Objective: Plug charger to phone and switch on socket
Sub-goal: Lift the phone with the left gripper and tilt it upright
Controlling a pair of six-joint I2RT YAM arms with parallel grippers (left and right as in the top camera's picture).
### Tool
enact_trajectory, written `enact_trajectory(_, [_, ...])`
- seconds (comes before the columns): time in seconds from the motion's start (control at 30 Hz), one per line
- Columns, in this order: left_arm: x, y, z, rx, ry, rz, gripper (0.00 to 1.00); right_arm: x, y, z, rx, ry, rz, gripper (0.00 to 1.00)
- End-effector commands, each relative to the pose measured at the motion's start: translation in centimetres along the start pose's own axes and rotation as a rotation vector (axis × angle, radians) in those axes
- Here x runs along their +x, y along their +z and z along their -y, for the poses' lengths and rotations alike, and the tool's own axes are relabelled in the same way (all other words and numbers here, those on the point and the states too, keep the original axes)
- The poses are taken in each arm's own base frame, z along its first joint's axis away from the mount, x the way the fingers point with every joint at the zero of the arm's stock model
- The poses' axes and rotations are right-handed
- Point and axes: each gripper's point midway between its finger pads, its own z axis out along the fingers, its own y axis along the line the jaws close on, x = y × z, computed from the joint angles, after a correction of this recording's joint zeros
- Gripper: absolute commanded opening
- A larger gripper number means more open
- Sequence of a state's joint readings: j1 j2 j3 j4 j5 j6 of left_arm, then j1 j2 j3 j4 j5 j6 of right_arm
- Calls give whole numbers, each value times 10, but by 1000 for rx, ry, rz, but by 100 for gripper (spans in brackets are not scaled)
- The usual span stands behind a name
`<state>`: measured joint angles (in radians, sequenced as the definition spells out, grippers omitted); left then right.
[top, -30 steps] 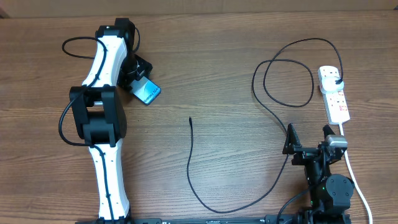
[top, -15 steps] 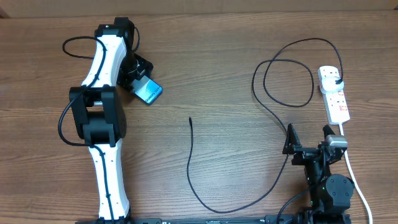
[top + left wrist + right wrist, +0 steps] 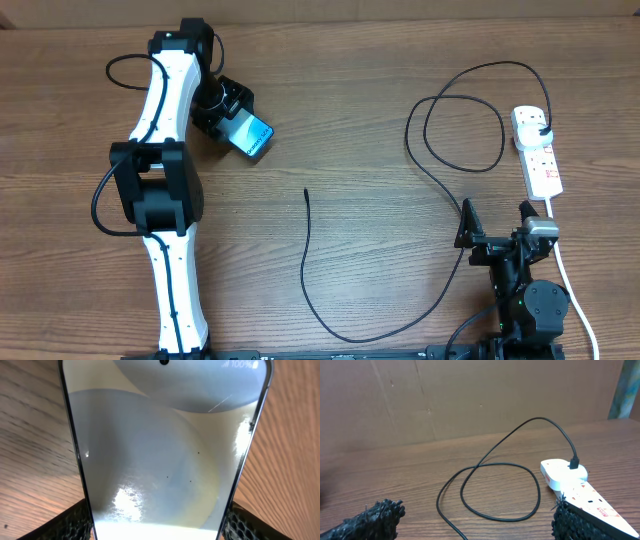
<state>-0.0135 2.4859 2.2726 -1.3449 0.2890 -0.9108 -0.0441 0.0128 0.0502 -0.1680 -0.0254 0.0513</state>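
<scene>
The phone (image 3: 251, 134) with its blue screen is held in my left gripper (image 3: 226, 113) at the far left of the table. It fills the left wrist view (image 3: 165, 445), with a finger on each edge. The black charger cable (image 3: 420, 165) has its plug in the white socket strip (image 3: 537, 150) at the far right. The cable loops left and down, and its free tip (image 3: 306, 192) lies at the table's middle. My right gripper (image 3: 495, 235) is open and empty near the front right. In the right wrist view the cable loop (image 3: 495, 490) and the strip (image 3: 575, 482) lie ahead of the gripper.
The strip's white cord (image 3: 570, 280) runs down the right side past my right arm. A brown board (image 3: 470, 400) stands behind the table's far edge. My left arm (image 3: 160, 200) stretches along the left side of the table.
My left gripper has moved the phone a little right and toward the table's far side, and turned it. The right arm and the cable have not moved.
</scene>
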Motion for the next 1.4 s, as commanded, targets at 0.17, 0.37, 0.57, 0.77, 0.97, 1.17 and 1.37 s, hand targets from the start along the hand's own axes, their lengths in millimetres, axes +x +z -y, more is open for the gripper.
enact_trajectory(0.17, [26, -20, 24, 107, 71, -110, 4, 0, 0, 0, -1, -7, 8, 100])
enact_trajectory(0.37, [53, -30, 34, 185, 78, -253, 4, 0, 0, 0, -1, -7, 8, 100])
enact_trajectory(0.57, [81, -42, 42, 265, 82, -411, 4, 0, 0, 0, -1, -7, 8, 100])
enact_trajectory(0.77, [107, -58, 48, 339, 70, -563, 4, 0, 0, 0, -1, -7, 8, 100])
enact_trajectory(0.97, [123, -70, 49, 378, 50, -661, 4, 0, 0, 0, -1, -7, 8, 100])
enact_trajectory(1.17, [133, -83, 55, 451, 77, -730, 4, 0, 0, 0, -1, -7, 8, 100])
enact_trajectory(1.37, [137, -91, 62, 500, 67, -773, 4, 0, 0, 0, -1, -7, 8, 100])
